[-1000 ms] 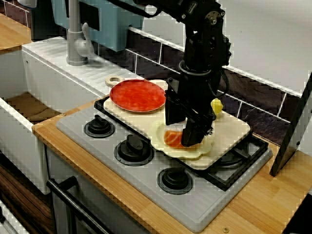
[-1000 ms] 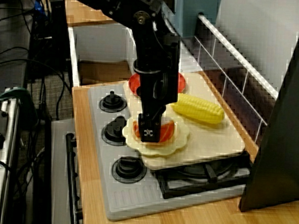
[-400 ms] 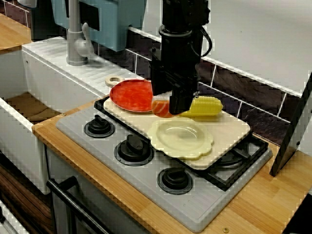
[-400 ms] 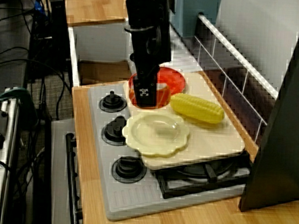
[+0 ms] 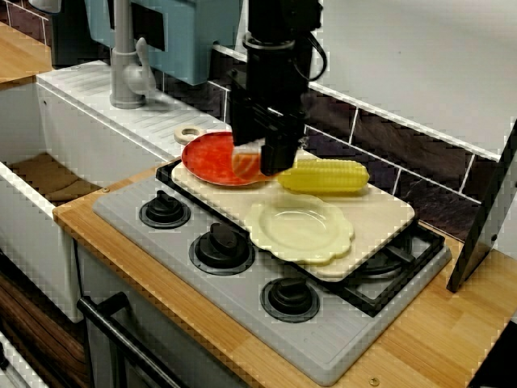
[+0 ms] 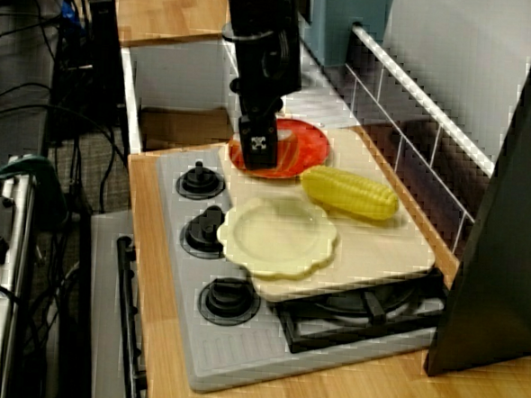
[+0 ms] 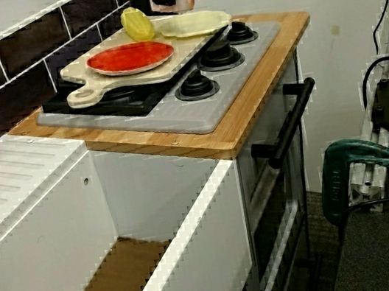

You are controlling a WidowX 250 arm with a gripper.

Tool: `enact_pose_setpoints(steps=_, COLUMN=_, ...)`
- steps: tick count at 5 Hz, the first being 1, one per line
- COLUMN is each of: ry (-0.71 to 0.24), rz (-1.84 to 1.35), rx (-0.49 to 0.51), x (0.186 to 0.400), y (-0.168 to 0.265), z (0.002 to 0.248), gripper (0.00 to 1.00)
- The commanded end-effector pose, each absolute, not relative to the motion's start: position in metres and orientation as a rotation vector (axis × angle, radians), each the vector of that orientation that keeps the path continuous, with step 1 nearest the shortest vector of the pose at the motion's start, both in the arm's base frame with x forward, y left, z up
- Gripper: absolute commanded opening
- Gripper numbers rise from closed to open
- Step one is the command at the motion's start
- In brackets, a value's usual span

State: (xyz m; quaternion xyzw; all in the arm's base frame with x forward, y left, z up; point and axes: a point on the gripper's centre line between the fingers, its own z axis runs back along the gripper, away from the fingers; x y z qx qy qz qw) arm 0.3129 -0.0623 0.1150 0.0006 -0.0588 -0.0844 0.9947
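Risks, big to small.

- **Grey hob** [image 5: 153, 246]: the cream board [image 5: 380, 217] just rests on its grate. A sideways shove from the arm could slide the board and everything on it.
- **Red plate** [image 5: 208, 158]: the gripper [image 5: 260, 162] hangs above its rim on the corn side, clamped on an orange-red piece [image 5: 245, 166] that is held clear of the plate. From this off-centre spot a drop could hit the rim and bounce onto the board.
- **Scalloped cream plate** [image 5: 300, 229]: bare and near the red plate. It is at risk only from a low sweep.
- **Corn cob** [image 5: 325, 175]: just beside the fingers. It is round, so a nudge could roll it.
- **The piece itself:** only partly seen between the fingers, so I can't tell how deep the grip is. It may slip.

Writing: no brand or text is readable. There is only a black-and-white marker patch [image 6: 260, 146] on a finger in the side view.
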Motion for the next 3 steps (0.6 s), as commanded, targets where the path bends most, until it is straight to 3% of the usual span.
enact_pose_setpoints(steps=1, ry=-0.149, rz=-0.068, rx=0.046, x=0.326, y=-0.024, z=0.119, gripper=0.0)
enact_pose_setpoints(steps=3, ry=-0.158, rz=-0.045, rx=0.109, x=0.337, y=-0.012, z=0.107, gripper=0.0)
